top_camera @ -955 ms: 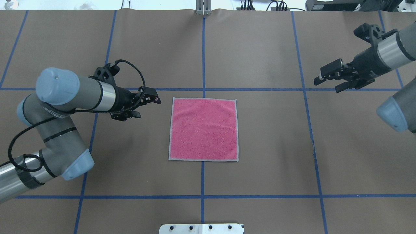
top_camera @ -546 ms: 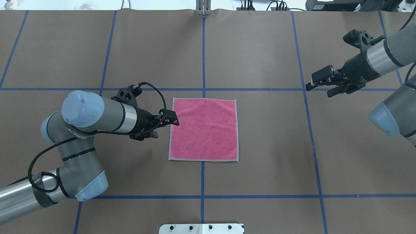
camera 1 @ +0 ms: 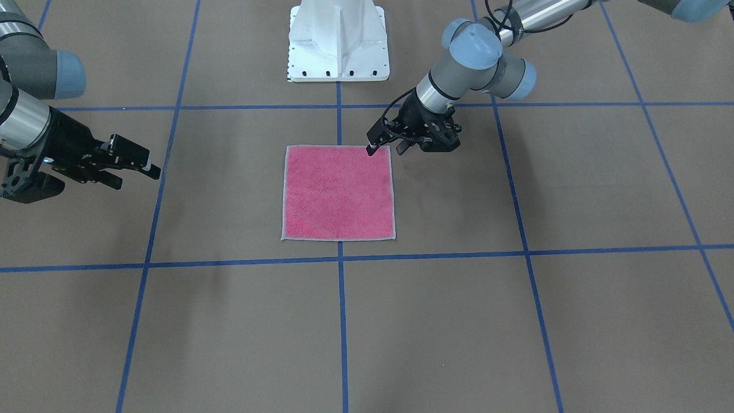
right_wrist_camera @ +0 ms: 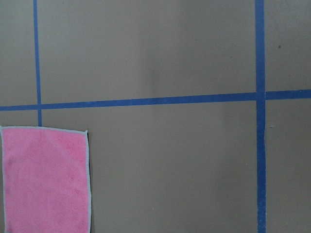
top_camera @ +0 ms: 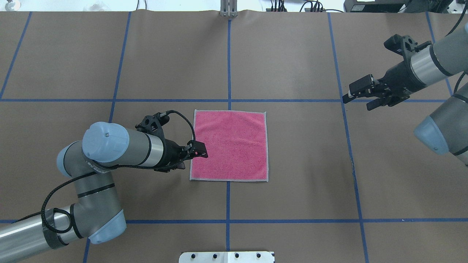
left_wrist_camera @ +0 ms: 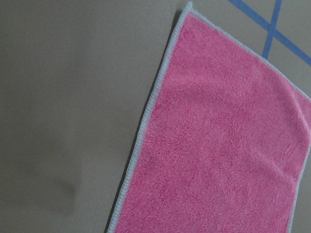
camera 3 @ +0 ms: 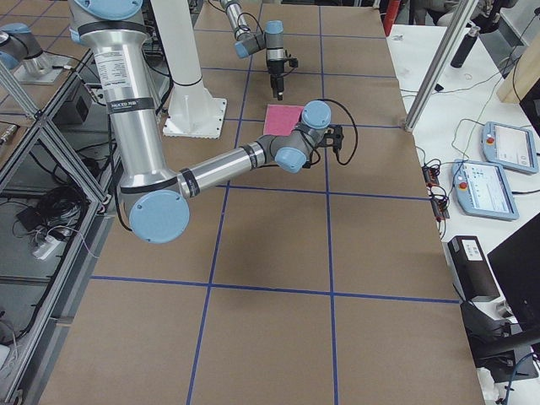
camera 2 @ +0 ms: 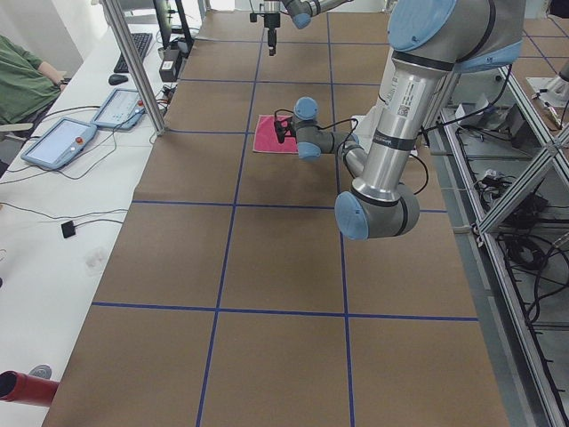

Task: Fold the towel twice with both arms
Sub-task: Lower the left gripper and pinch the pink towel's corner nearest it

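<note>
The table (top_camera: 292, 54) is covered edge to edge in brown paper, marked into large squares by blue tape lines (top_camera: 229, 65). The paper is slightly rippled along the far edge, with a short tear near a tape line on the right. The towel (top_camera: 229, 145) lies flat at the table's middle, pink face up, its pale border square to the grid. The centre tape line runs under it, and its far edge stops just short of a cross line.

The left gripper (top_camera: 193, 160) hangs over the towel's left edge, toward the near corner. Its jaws are spread, with one finger above the pink cloth and the other off to the side over bare paper. Neither finger touches the cloth. The right gripper (top_camera: 357, 103) is well apart from the towel, far out to the right above a tape crossing, its jaws also spread and holding nothing.

The white pedestal base (camera 1: 338, 43) stands at the near edge, on the centre line. Beyond the far edge runs a white bench with two teach pendants (camera 2: 60, 142), a keyboard (camera 2: 140, 44) and loose cables. A person's green sleeve (camera 2: 22, 84) shows at one end. Behind the robot, aluminium framing (camera 3: 51, 143) holds boxes and tangled leads.
</note>
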### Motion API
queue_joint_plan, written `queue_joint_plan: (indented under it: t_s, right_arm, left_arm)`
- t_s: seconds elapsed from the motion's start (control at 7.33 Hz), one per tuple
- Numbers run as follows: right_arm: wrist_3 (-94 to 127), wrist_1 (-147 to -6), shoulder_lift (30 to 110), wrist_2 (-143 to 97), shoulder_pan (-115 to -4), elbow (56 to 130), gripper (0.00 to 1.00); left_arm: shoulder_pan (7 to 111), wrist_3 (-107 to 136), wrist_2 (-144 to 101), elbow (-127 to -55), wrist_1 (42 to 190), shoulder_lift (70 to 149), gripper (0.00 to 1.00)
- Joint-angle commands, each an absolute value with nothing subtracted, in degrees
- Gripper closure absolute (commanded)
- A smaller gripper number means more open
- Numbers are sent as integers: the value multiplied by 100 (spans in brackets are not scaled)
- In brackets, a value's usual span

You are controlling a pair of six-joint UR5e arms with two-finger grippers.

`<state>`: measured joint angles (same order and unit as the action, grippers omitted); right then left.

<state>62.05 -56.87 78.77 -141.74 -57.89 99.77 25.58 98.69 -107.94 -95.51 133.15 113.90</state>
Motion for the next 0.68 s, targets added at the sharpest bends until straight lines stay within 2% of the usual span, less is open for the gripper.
queue_joint_plan:
  t_s: [0.0, 0.55]
  right_arm:
    - [6205, -5687, 7875, -14177, -5783, 9949, 0]
    - [6205, -5687, 7875, -14177, -5774, 9941, 0]
  left_arm:
    - [2400, 9861, -10741, -9519, 13315, 11391, 9]
    - [2268, 9861, -10661, -9466, 13315, 11408, 9]
